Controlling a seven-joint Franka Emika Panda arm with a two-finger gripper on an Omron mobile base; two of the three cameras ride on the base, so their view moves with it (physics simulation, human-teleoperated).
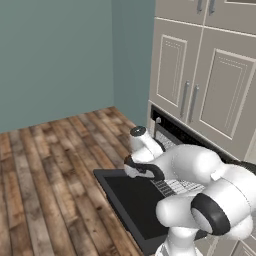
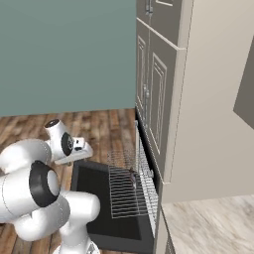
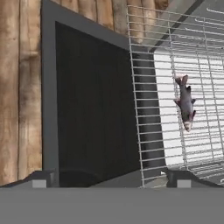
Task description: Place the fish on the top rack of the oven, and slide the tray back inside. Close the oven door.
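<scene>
Done: fish (image 3: 186, 107) laid on top rack (image 3: 175, 65), pulled out over oven door (image 3: 94, 109) | Left: rack pushed in, door shut | gripper (image 3: 109, 177) apparently spread, empty, above door

Top rack (image 1: 176, 187) mostly hidden behind the white arm in the left base view; near corner of oven door (image 1: 131, 202) covered by the arm too. Fish (image 2: 133, 178) just a small dark shape in the right base view. Rack (image 3: 175, 87) cut off by the hand view's right edge.
</scene>
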